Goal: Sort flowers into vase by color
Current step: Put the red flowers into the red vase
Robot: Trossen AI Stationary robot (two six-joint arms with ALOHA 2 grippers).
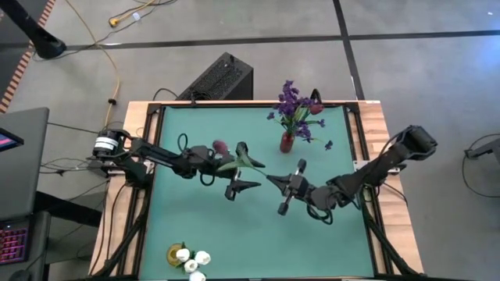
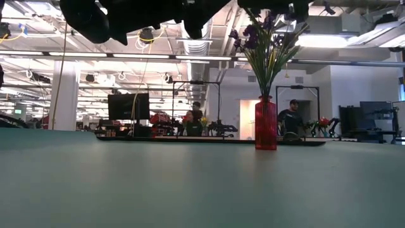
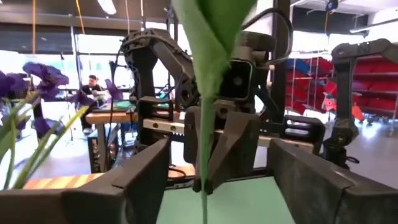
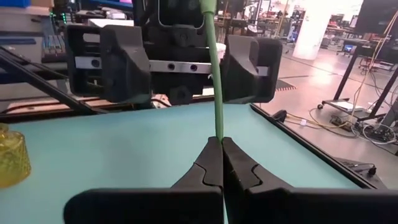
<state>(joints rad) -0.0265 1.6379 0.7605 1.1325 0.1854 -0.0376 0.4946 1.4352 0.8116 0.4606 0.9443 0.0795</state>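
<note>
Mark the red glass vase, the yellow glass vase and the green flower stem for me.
red glass vase (image 2: 265, 132), low view, middle of its body
yellow glass vase (image 4: 11, 163), right wrist view, its ribbed side
green flower stem (image 4: 216, 74), right wrist view, mid-stem

Grey tiled floor (image 1: 422, 78), yellow cable (image 1: 117, 74) trailing across it, white pillar (image 2: 64, 95) (left side), bright ceiling lights (image 2: 319, 40)

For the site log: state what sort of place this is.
Probably a robotics lab or workshop: open ceiling with pipes and strip lights, people at workbenches, and other robot rigs beyond the green table.
</note>
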